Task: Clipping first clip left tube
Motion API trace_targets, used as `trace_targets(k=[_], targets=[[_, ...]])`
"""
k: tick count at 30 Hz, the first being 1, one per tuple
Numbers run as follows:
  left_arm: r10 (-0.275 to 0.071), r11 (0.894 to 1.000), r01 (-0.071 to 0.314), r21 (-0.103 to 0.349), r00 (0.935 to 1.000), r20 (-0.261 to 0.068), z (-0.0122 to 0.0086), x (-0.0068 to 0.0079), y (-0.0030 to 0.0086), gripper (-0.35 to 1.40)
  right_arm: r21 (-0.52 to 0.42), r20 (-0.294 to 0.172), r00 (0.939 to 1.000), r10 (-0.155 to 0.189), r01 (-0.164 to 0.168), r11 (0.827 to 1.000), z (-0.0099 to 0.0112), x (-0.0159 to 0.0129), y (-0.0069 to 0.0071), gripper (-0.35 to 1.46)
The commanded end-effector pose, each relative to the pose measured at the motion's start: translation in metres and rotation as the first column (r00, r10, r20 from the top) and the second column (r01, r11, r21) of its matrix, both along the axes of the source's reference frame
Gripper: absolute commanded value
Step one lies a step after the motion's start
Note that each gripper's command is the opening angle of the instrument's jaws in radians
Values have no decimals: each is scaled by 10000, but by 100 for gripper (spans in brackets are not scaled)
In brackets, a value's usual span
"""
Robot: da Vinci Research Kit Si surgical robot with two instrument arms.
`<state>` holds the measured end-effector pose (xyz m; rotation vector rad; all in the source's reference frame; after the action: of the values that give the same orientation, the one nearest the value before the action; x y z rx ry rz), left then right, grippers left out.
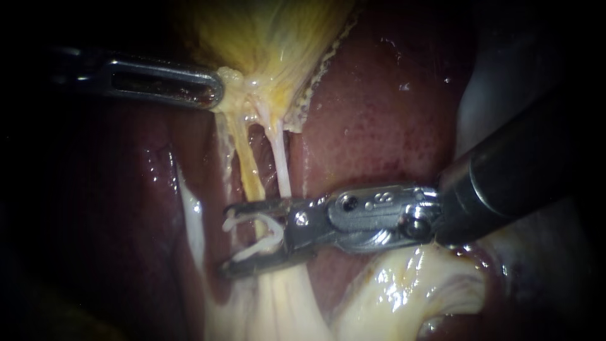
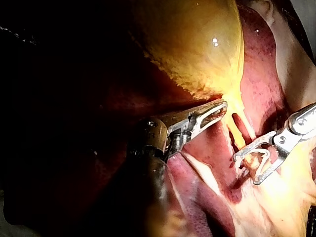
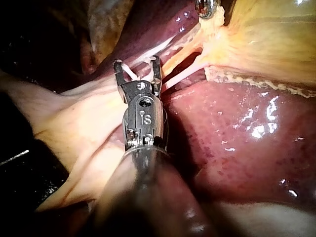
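The yellow gallbladder (image 1: pixel 265 38) narrows into two tubes over the liver (image 1: pixel 379 113). The left tube (image 1: pixel 247 161) is yellowish and the right tube (image 1: pixel 279 158) is whiter and thinner. My left instrument (image 1: pixel 216 88) is shut on the gallbladder's neck just above the tubes, as the left wrist view also shows (image 2: pixel 219 109). My right instrument (image 1: pixel 227 239) comes in from the right, and its jaws stand apart around a white clip (image 1: pixel 262 237). The clip's open legs straddle the left tube low down. In the right wrist view these jaws (image 3: pixel 137 62) reach the tubes (image 3: pixel 180 66).
Pale glistening fatty tissue (image 1: pixel 404 290) lies under and below the right instrument's shaft. A whitish band (image 1: pixel 192 215) runs down the liver left of the tubes. The liver's dark surface fills the left side.
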<state>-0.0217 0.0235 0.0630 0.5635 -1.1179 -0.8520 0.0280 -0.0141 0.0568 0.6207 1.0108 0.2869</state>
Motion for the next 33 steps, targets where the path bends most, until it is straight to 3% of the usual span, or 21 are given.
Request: trace_targets(k=[1,10,24,33], targets=[[-2,10000,2,-2,10000,-2,0,0,0,-35,5,-2,10000,-1,1,10000,-1,-1,0,49],[-2,10000,2,-2,10000,-3,0,0,0,-35,22,-12,10000,-13,13,10000,-4,-3,1,49],[19,10000,-19,-3,10000,11,1,0,-1,-35,309,-130,9998,-119,123,9994,-56,-34,17,48],[19,10000,-19,-6,10000,10,2,-1,-2,-35,304,-158,9997,-169,174,9994,-45,-47,23,48]])
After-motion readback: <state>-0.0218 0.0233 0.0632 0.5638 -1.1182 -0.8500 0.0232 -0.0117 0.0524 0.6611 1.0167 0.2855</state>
